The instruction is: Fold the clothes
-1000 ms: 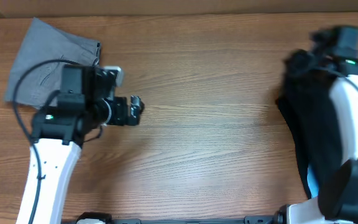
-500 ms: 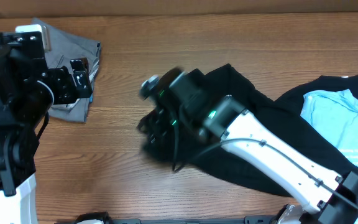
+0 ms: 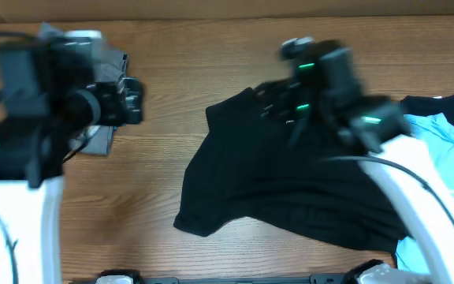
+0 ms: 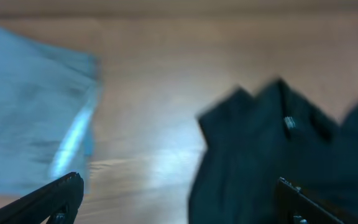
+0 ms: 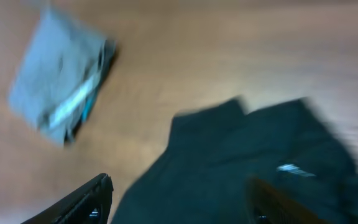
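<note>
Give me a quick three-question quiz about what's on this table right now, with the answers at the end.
1. True or false: the left gripper is clamped on the black shirt.
2. Which garment lies just right of the black shirt? A) a red towel B) the light blue tee C) a white sock
3. What colour are the trousers lying farthest left?
Key: 1 false, its jaws stand open and empty. 2 B. 3 grey.

Left hand point(image 4: 179, 182) gapes wide, holding nothing — right hand point(image 5: 179, 182) likewise spread, empty.
</note>
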`<state>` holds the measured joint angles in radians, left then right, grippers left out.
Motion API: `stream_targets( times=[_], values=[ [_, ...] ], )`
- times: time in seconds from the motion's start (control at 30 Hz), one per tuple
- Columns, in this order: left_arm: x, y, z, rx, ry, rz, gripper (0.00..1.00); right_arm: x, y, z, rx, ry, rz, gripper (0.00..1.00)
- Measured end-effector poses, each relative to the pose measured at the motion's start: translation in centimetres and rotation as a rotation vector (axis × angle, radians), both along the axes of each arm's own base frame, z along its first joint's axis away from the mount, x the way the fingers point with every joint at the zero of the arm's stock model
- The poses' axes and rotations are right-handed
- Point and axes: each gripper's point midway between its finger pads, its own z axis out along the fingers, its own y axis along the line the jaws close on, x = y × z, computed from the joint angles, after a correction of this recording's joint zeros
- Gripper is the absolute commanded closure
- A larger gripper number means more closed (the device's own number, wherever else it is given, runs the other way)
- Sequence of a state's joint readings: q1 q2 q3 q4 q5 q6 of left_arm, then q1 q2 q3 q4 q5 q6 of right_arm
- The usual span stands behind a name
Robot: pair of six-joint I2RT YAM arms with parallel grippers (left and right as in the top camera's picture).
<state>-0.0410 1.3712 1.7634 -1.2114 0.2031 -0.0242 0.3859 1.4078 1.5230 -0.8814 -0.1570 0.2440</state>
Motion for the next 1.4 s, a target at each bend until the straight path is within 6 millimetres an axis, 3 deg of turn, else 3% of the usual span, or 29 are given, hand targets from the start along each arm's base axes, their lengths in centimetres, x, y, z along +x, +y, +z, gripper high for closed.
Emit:
stream_targets(
  times=[0.17, 0.27, 0.37, 0.5, 0.6, 0.83, 0.93, 1.0, 1.03, 1.1, 1.27, 1.4],
  values=[
    [3.0, -6.8, -7.7, 0.056, 0.208, -0.228, 0.06, -1.0, -6.0, 7.0, 0.099, -0.159, -0.152, 0.29],
    [4.0, -10.1, -13.4, 0.101, 0.343, -0.332, 0.11, -2.5, -8.3, 9.1, 0.121, -0.206, -0.209, 0.28],
    [4.5, -12.2, -19.1, 0.137, 0.472, -0.393, 0.13, -3.6, -9.4, 9.2, 0.125, -0.19, -0.238, 0.28],
    [6.1, -13.5, -24.4, 0.157, 0.53, -0.424, 0.24, -4.0, -10.0, 8.1, 0.119, -0.137, -0.259, 0.28],
    [7.8, -14.2, -27.3, 0.158, 0.522, -0.429, 0.25, -4.0, -9.9, 7.5, 0.114, -0.113, -0.261, 0.28],
    [10.3, -15.0, -31.0, 0.163, 0.478, -0.439, 0.35, -4.3, -10.1, 6.0, 0.095, -0.049, -0.267, 0.28],
    [10.1, -14.9, -32.5, 0.173, 0.504, -0.447, 0.46, -4.3, -10.2, 5.9, 0.088, -0.046, -0.274, 0.28],
    [9.8, -14.7, -33.6, 0.188, 0.527, -0.464, 0.64, -4.3, -10.2, 5.9, 0.087, -0.047, -0.276, 0.28],
    [9.9, -14.7, -33.7, 0.196, 0.523, -0.469, 0.81, -4.3, -10.3, 5.9, 0.086, -0.047, -0.276, 0.28],
    [10.1, -14.3, -33.9, 0.218, 0.522, -0.463, 0.96, -4.2, -10.3, 5.9, 0.084, -0.047, -0.28, 0.28],
    [10.5, -12.0, -34.2, 0.33, 0.546, -0.351, 0.96, -4.2, -10.6, 5.7, 0.073, -0.045, -0.292, 0.24],
    [10.4, -7.6, -34.2, 0.435, 0.601, -0.216, 0.96, -4.0, -10.6, 5.0, 0.057, -0.02, -0.291, 0.24]
  ],
)
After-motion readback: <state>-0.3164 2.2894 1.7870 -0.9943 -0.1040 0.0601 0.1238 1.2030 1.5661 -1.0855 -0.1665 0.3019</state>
